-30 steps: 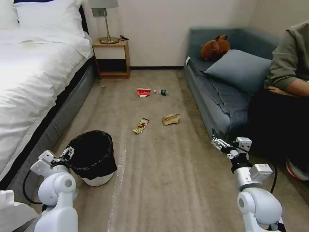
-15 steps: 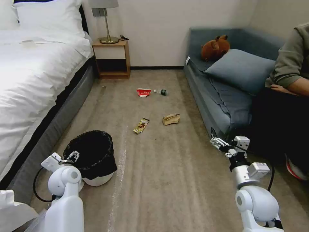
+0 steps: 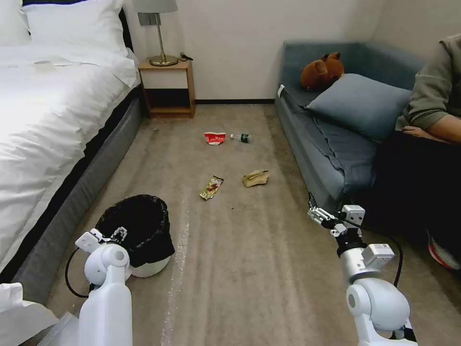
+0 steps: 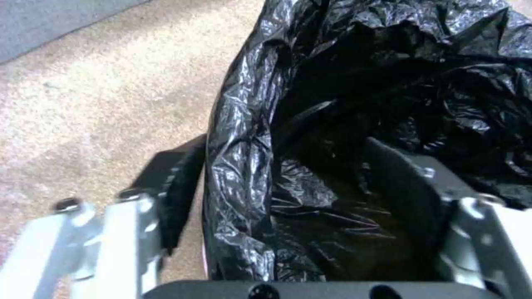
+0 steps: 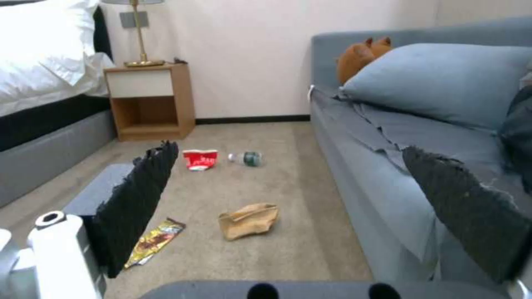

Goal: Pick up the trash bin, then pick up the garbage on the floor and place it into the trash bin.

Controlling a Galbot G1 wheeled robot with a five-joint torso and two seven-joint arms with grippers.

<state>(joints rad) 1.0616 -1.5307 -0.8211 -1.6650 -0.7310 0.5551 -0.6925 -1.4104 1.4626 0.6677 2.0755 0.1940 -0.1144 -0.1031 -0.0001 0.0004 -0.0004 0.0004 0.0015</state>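
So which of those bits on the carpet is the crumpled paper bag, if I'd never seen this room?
Start at the grey-blue sofa along the right wall and look at the carpet beside its front edge. The paper bag is the litter piece nearest it: plain tan and crumpled, while the snack wrapper on its other side is long, flat and printed.

Beige carpet (image 3: 249, 240) between white bed (image 3: 48, 120) and blue-grey sofa (image 3: 331, 149).
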